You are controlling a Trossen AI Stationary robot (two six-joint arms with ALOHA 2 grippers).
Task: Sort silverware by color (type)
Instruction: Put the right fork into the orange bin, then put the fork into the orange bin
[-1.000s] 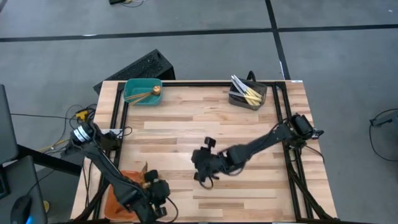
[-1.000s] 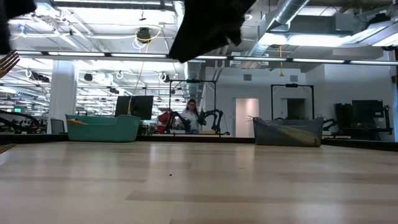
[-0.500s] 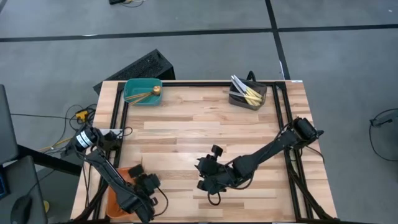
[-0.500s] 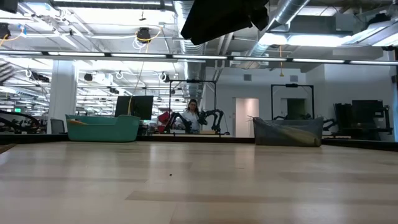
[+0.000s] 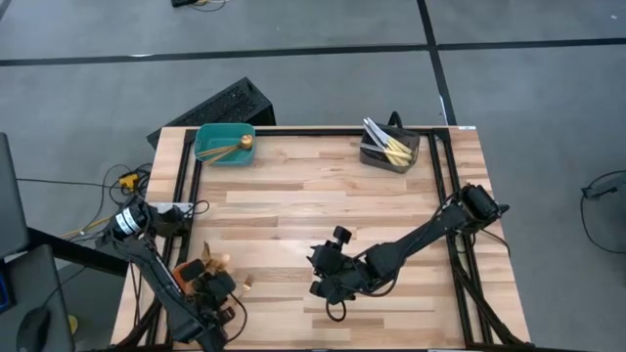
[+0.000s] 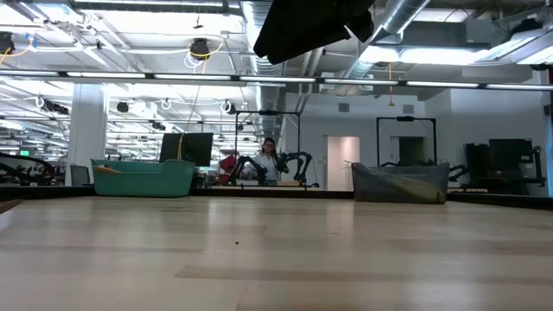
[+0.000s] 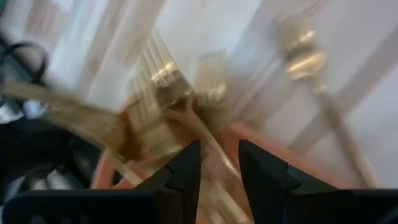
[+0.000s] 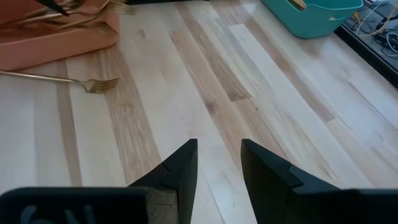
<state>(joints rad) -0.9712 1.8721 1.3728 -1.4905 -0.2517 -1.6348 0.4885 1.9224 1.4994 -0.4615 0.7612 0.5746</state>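
A: What's in each container right now?

B: The teal bin (image 5: pixel 225 145) at the far left corner of the worktop (image 5: pixel 313 210) has gold pieces in it, one with a rounded end. The dark grey bin (image 5: pixel 388 149) at the far right holds knives (image 5: pixel 384 141) with silver blades and pale gold handles. The orange bin (image 8: pixel 53 34) at the near left edge holds a jumble of gold forks (image 7: pixel 163 93).

A: Anything outside the bins?

B: One gold fork (image 8: pixel 62 79) lies flat on the wood just beside the orange bin, tines pointing away from it.

A: And the arms?

B: The left pincer (image 7: pixel 217 163) hangs over the orange bin, fingers parted with a narrow gap above the forks, grasping at least one gold fork. The right pincer (image 8: pixel 217 162) hovers over bare wood near the middle of the near edge, fingers apart and empty.
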